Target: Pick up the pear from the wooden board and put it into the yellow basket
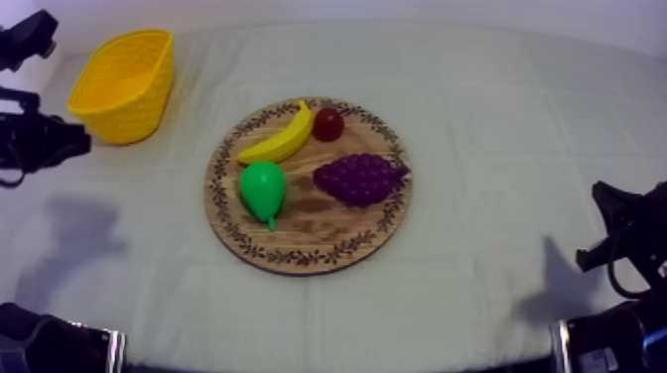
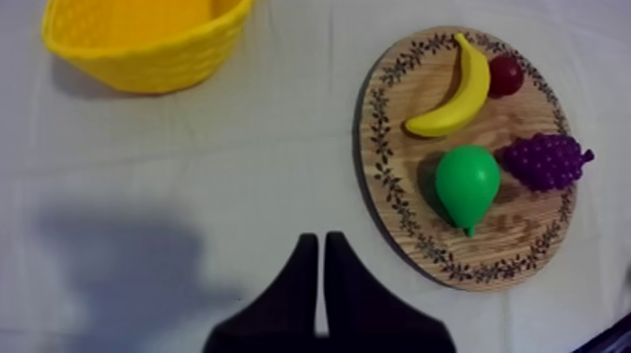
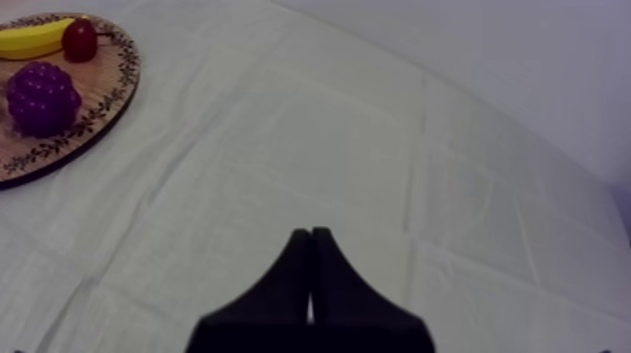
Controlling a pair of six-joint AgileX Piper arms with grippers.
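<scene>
— Green, the pear lay on the wooden board, close to the banana and near the bunch of grapes.
— What was cut off for us?
— From our left wrist, the yellow basket lost its far rim; from our right, part of the board.
— And our grippers?
— Both were clenched on nothing. The left gripper was above bare cloth beside the board, and the right gripper was well apart from it.

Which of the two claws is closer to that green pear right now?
Left. The left gripper hangs shut over the cloth well left of the board, the pear some way off. The right gripper, also shut, sits over bare cloth beyond the grapes, farther off.
</scene>
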